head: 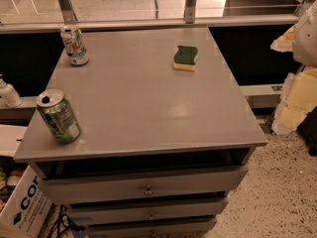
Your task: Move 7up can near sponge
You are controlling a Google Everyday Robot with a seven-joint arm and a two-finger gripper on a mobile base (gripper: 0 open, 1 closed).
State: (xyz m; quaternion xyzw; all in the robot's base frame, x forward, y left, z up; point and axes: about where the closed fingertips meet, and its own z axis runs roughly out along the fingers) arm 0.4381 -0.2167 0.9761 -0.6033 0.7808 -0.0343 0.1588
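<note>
The 7up can (pixel 74 44), pale silver-white and light green, stands upright at the back left corner of the grey tabletop (pixel 148 103). The sponge (pixel 185 57), dark green on top with a yellow base, lies flat at the back right of the top, well apart from the can. My gripper is partly in view at the far right edge, open and well above the height of the table.
An all-green can (pixel 58 116) with an open top stands near the front left edge. Drawers (pixel 146 186) sit below the top. A white bottle (pixel 8 94) and a cardboard box (pixel 22 205) are to the left. Pale white and yellow shapes (pixel 297 83) stand at the right edge.
</note>
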